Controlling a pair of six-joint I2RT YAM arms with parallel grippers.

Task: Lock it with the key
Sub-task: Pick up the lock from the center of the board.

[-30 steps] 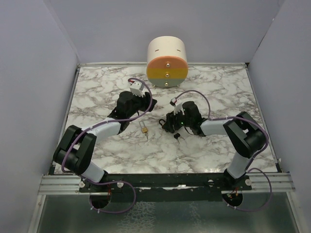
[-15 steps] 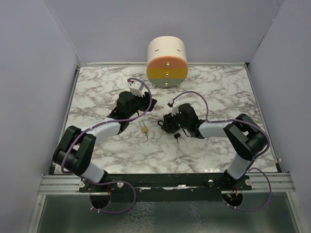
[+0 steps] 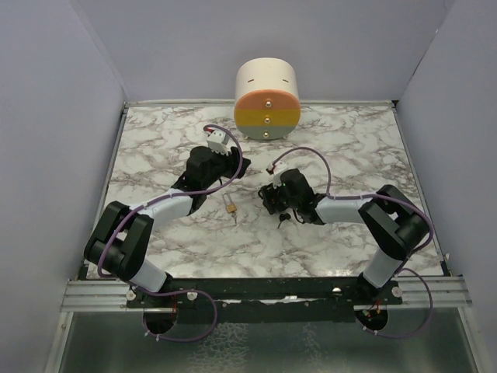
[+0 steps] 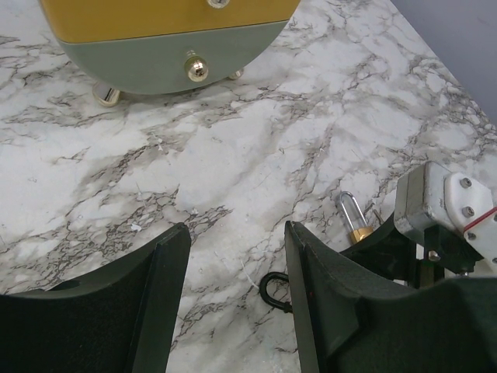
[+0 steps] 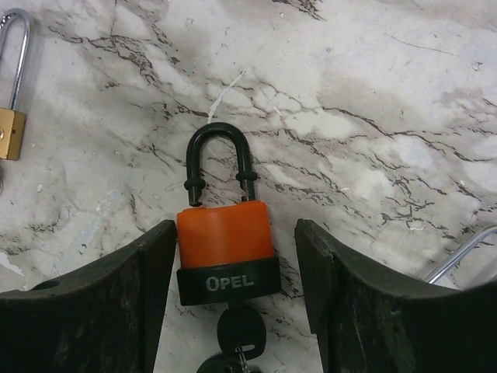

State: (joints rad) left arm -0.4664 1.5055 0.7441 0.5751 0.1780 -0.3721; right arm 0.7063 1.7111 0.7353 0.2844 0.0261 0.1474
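If you close the right gripper (image 5: 235,233) now, its fingers, standing apart on either side of the orange padlock (image 5: 227,252) and gripping nothing, could pinch off-centre. That would skid the body over the marble table (image 5: 373,93) and twist the key (image 5: 241,330), which sits in its base at 6 o'clock. The shackle (image 5: 220,136), pointing to 12 o'clock, looks unlatched on one leg, though that's hard to confirm. Your left gripper (image 4: 237,256) is held high, fingers spread and empty, with a brass padlock (image 4: 353,221) at its 3 o'clock.

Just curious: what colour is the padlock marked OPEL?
The OPEL padlock has an orange body, black shackle and base; right wrist view shows it best.
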